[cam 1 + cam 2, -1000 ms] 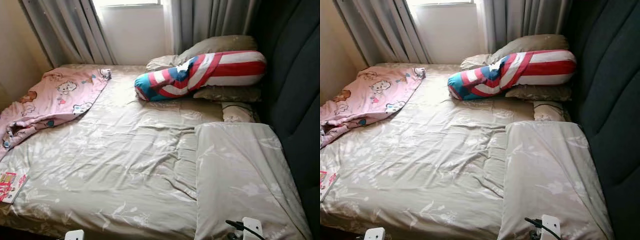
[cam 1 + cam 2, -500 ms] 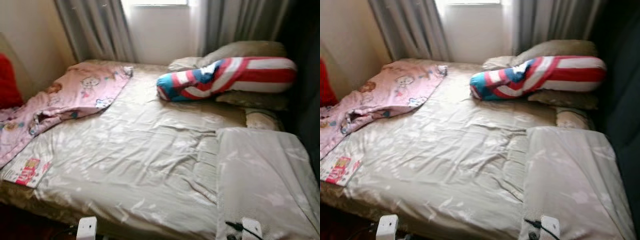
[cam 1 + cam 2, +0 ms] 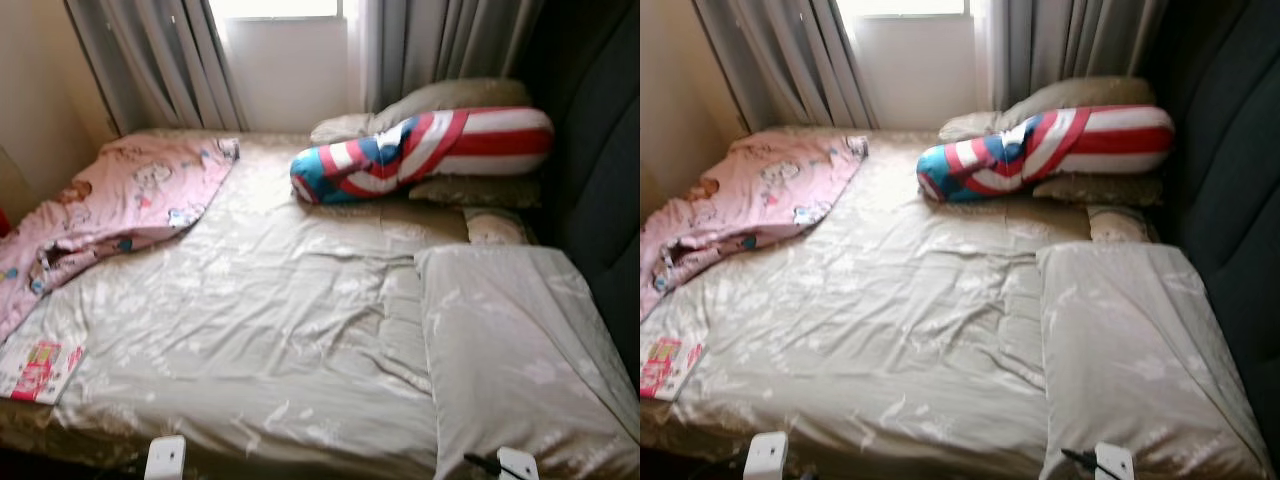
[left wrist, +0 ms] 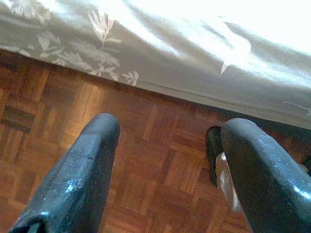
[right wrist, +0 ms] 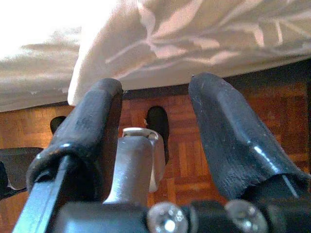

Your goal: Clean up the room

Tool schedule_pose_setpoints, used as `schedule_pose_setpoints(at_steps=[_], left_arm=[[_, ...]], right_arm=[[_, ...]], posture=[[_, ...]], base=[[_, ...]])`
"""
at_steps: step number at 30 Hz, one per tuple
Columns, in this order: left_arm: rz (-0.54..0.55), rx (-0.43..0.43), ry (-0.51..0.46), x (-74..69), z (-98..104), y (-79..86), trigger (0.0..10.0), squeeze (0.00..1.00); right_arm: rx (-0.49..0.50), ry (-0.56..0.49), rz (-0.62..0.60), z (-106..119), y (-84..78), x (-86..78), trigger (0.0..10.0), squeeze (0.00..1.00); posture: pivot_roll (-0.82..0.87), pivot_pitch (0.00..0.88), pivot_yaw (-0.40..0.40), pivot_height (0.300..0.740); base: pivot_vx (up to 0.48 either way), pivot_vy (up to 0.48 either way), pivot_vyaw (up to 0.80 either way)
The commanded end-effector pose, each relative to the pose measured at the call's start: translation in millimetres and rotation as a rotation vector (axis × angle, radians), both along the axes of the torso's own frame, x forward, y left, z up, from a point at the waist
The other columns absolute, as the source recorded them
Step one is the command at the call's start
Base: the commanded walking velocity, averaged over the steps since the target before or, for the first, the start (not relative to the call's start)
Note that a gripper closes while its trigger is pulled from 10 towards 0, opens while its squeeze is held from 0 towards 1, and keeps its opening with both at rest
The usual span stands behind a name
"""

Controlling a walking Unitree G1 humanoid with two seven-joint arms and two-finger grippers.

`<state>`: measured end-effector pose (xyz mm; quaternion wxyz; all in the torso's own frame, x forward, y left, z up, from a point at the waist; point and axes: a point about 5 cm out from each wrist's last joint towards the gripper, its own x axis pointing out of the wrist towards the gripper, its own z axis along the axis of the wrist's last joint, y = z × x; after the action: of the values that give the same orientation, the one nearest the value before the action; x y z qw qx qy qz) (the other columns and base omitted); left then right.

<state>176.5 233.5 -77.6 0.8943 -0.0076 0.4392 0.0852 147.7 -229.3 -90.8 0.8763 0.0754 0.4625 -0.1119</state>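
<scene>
A bed (image 3: 280,330) with a crumpled beige floral sheet lies before me. On its far left, a pink cartoon blanket (image 3: 130,195) is bunched and hangs over the edge. A red, white and blue striped bolster (image 3: 425,150) rests on beige pillows (image 3: 450,98) at the head. A large beige pillow (image 3: 510,350) lies at the front right. A red and white booklet (image 3: 35,365) sits on the front left corner. My left gripper (image 4: 170,126) hangs open over the parquet floor (image 4: 146,160) beside the bed's edge. My right gripper (image 5: 156,87) is open too, with nothing held.
Grey curtains (image 3: 170,60) and a bright window (image 3: 285,60) stand behind the bed. A dark padded headboard (image 3: 595,160) runs along the right. A beige wall (image 3: 35,90) is on the left. The sheet's hem (image 4: 121,73) hangs close to both grippers.
The head camera swung left, then partly back to the right, so the whole picture shifted. Nothing on the bed has moved.
</scene>
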Motion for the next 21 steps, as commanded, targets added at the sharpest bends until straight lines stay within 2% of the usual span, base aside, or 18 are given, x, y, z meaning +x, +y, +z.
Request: schedule_pose_setpoints(at_steps=[1, 8, 11, 15, 21], left_arm=[[0.000, 0.002, -0.002, 4.3, 1.4, -1.5, 10.0, 0.00], [-0.009, -0.005, -0.015, 14.4, 3.7, -11.4, 10.0, 0.00], [-0.010, -0.006, -0.016, 16.9, 4.2, -14.6, 10.0, 0.00], [-0.006, -0.004, -0.008, 11.7, 2.4, -11.4, 10.0, 0.00], [-0.006, -0.004, -0.003, 9.1, 1.5, -9.5, 10.0, 0.00]], right_arm=[[0.012, -0.003, -0.010, -1.1, 3.7, -0.9, 10.0, 0.00], [0.030, -0.006, 0.003, -3.5, 19.6, 0.9, 10.0, 0.00], [0.032, -0.007, 0.004, -3.6, 20.6, 1.2, 10.0, 0.00], [0.033, -0.008, 0.003, -3.6, 20.5, 1.3, 10.0, 0.00], [0.028, -0.009, -0.012, -1.4, 8.0, 0.8, 10.0, 0.00]], posture=[[-0.09, 0.000, 0.052, 0.740], [-0.09, 0.000, 0.052, 0.740], [-0.09, 0.000, 0.052, 0.740], [-0.09, 0.000, 0.053, 0.740], [-0.09, 0.000, 0.054, 0.740]], base=[[0.000, 0.270, 0.00], [0.000, 0.280, 0.00], [0.000, 0.302, 0.00], [0.000, 0.314, 0.00], [0.000, -0.072, 0.00]])
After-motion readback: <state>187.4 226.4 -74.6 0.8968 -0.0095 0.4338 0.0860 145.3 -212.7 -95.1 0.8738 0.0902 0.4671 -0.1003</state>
